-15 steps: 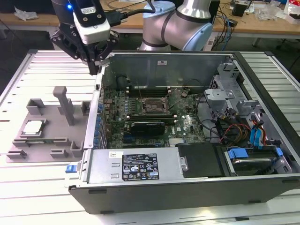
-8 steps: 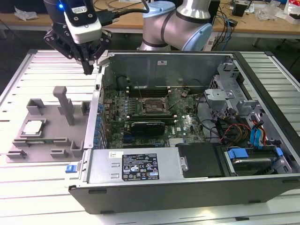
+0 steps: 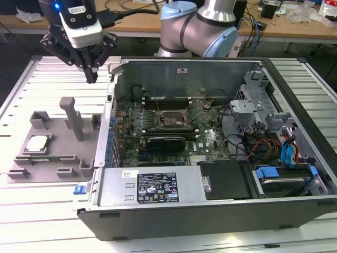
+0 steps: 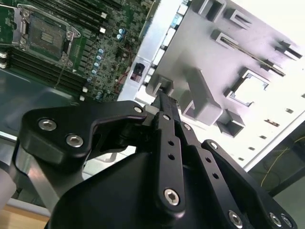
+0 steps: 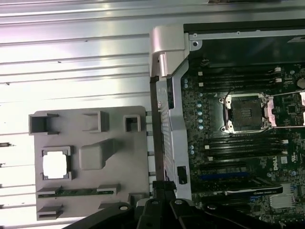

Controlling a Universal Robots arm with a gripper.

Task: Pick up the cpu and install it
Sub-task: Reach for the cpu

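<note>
Gripper [image 3: 91, 78] clenched on nothing, hanging over the slatted table [image 3: 21, 95], far side, exterior view's left. Cpu [image 3: 37, 143] sits flat in its pocket on the grey fixture [image 3: 58, 153], nearer than the gripper & well apart from it, left of the PC case [image 3: 210, 211]. Socket [image 3: 174, 120] looks open, empty. Step, IMO: approach for pick. Pick calls for jaws spread, centred over chip, straight drop.

The cpu [image 3: 38, 143] has a shiny silver metal top, and the fixture [image 3: 58, 133] is plain matt grey plastic. Table [image 3: 31, 211] is ribbed metal with a bright sheen, case [image 3: 184, 74] walls are dull bare metal, gripper [image 3: 91, 78] is smooth satin black.
</note>
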